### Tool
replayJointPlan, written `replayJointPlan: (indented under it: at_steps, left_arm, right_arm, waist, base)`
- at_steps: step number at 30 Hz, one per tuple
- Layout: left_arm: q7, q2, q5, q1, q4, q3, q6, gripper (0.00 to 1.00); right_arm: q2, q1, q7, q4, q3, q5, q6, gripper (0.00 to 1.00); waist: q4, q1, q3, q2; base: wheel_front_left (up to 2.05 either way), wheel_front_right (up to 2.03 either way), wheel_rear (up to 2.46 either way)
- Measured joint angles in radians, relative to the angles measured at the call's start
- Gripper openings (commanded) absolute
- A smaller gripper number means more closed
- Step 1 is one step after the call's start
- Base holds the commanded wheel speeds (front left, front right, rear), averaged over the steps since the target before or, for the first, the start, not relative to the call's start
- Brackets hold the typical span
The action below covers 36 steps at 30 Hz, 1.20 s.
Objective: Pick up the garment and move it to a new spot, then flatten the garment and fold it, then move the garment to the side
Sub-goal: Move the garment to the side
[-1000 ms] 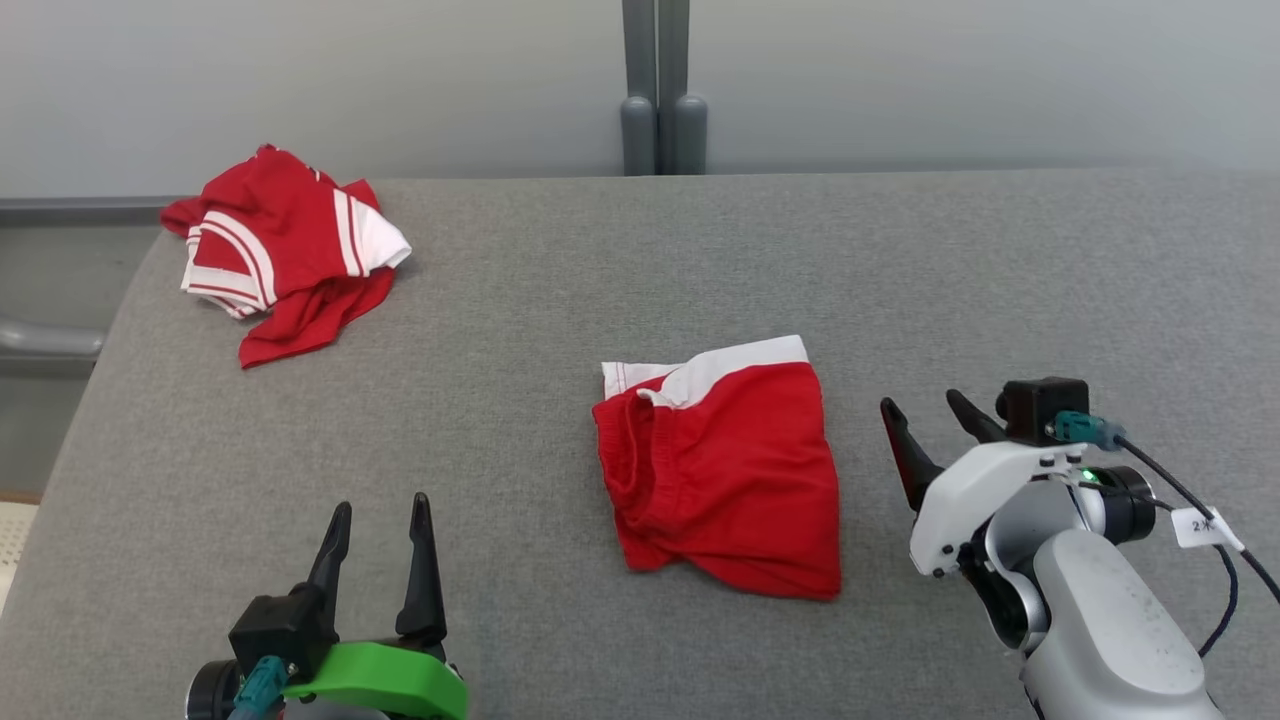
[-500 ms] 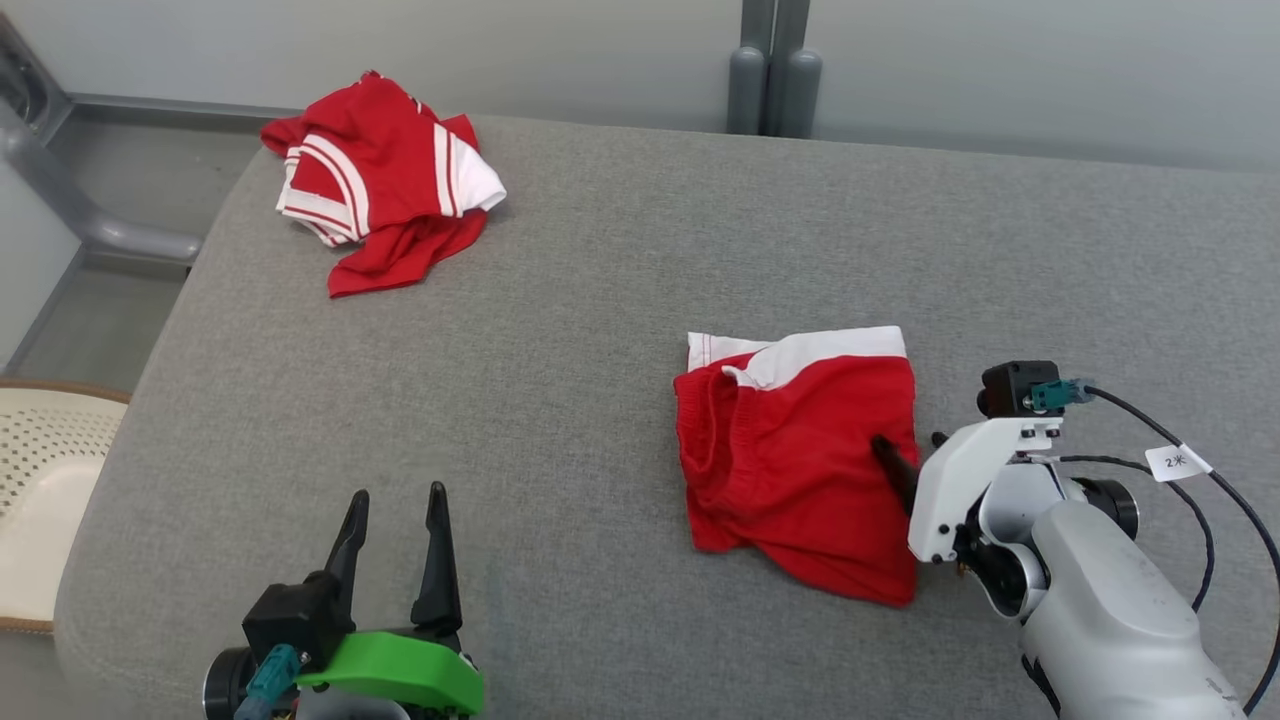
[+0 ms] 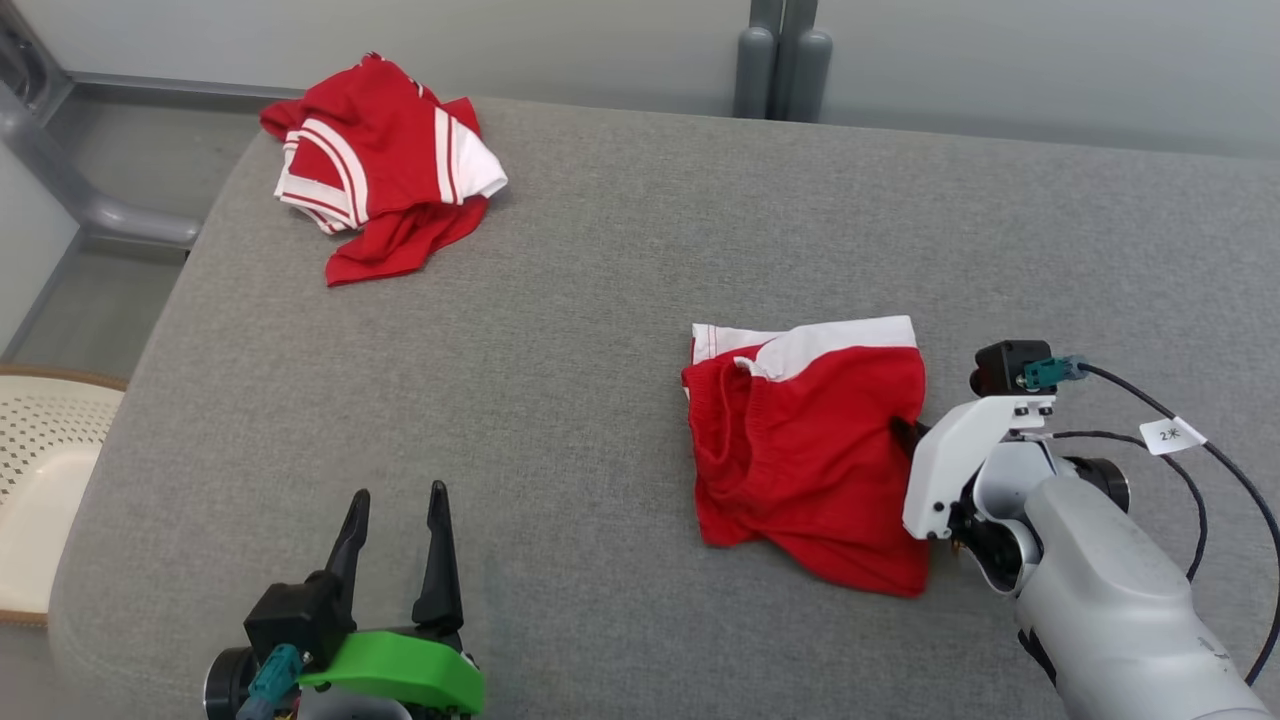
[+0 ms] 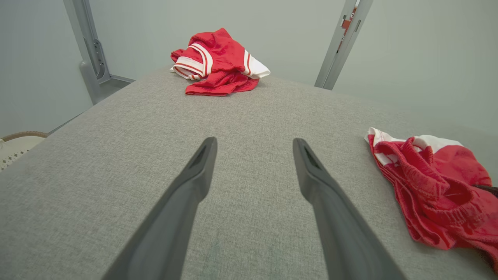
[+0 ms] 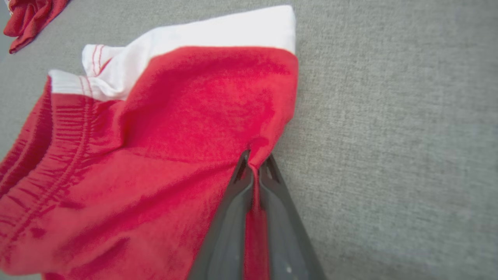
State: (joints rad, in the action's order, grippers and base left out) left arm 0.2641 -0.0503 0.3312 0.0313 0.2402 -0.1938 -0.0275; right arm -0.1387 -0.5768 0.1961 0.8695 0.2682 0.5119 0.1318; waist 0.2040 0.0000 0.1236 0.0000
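Your right gripper (image 5: 255, 159): fingers pinched shut on a small fold at the right edge of the red shorts (image 3: 810, 460). An edge grip, likely so the cloth lifts clear in one piece. Shorts lie crumpled on the desk (image 3: 600, 330), right of centre. Left gripper (image 3: 395, 500): fingers spread wide, holding nothing, over the near edge. Second red garment (image 3: 385, 190) sits at the far left corner, well apart.

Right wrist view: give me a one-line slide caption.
Right pincer shut on a fold at the edge of the red shorts on the grey fabric surface.
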Motion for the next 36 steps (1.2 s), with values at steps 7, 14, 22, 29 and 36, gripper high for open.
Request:
replayJointPlan:
  at_steps: [7,14,22,29,36]
  left_arm:
    - [0.000,0.000,-0.033,0.019,-0.010,-0.001,0.010,1.00]
    - [0.000,0.000,-0.077,0.078,-0.022,-0.002,0.031,1.00]
    - [0.000,-0.021,-0.112,0.141,-0.027,-0.015,0.049,1.00]
    - [-0.009,-0.035,-0.133,0.186,-0.030,-0.035,0.055,1.00]
    - [-0.026,-0.052,-0.140,0.211,-0.054,-0.041,0.054,1.00]
  right_arm:
    - [-0.051,-0.057,-0.083,0.027,0.014,-0.016,0.000,0.00]
    - [-0.099,-0.126,-0.143,0.064,-0.009,-0.022,0.000,0.00]
    - [-0.095,-0.178,-0.191,0.084,-0.029,0.001,0.000,0.00]
    - [-0.081,-0.210,-0.230,0.105,-0.028,0.023,0.000,0.00]
    - [-0.092,-0.288,-0.268,0.164,-0.031,0.013,0.000,0.00]
  waist:
    - [-0.071,0.0000,0.019,0.0000]
    - [-0.212,0.0000,0.052,0.0000]
    - [-0.388,0.0000,0.099,0.0000]
    - [-0.525,0.0000,0.153,0.0000]
    - [-0.578,0.0000,0.234,0.0000]
  base:
    - [0.00,0.00,0.00]
    - [0.00,0.00,0.00]
    - [0.00,0.00,0.00]
    - [0.00,0.00,0.00]
    - [0.00,0.00,0.00]
